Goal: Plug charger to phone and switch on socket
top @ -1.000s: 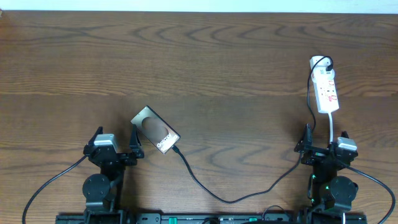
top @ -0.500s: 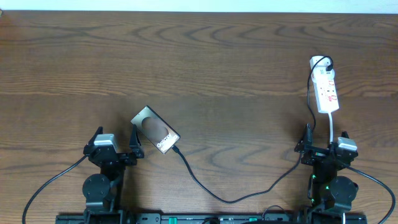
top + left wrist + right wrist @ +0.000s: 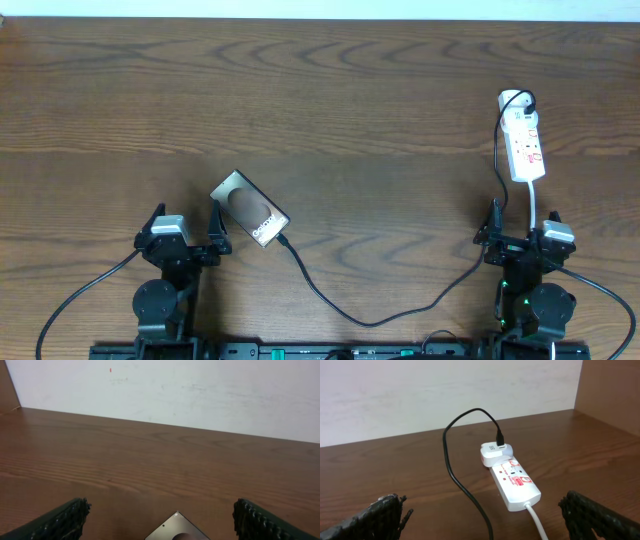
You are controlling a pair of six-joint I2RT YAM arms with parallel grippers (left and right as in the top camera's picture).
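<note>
Counter [image 3: 380,90]: brown wood grain; all the items are carried on it, and a pale wall is seen behind it in both wrist views.

Phone [image 3: 250,209]: laid flat at about 8 o'clock of the counter in the overhead view, turned on a diagonal, bronze face with a dark oval up. It is found just at 1 o'clock of the left tool. In the left wrist view only one corner [image 3: 176,527] is seen, at 6 o'clock of the frame, between the fingers.

Charger [image 3: 370,320]: a thin black cable. Its tip [image 3: 284,241] is placed against the phone's short end at 5 o'clock; whether it is seated cannot be told. From there the cable is run down towards 6 o'clock, swept up past the right tool, and looped into the white adapter [image 3: 496,453].

Socket [image 3: 524,148]: a white power strip with red marks, laid lengthwise along the 12-to-6 line at about 2 o'clock of the counter. The adapter is fitted at its far end; a white cord [image 3: 536,519] is led out of its near end. The switch position cannot be read.

Left tool [image 3: 186,228]: spread wide, nothing held; its ribbed fingers [image 3: 65,517] are seen at the frame's lower corners.

Right tool [image 3: 522,225]: spread wide, nothing held, directly at 6 o'clock of the socket, apart from it.
</note>
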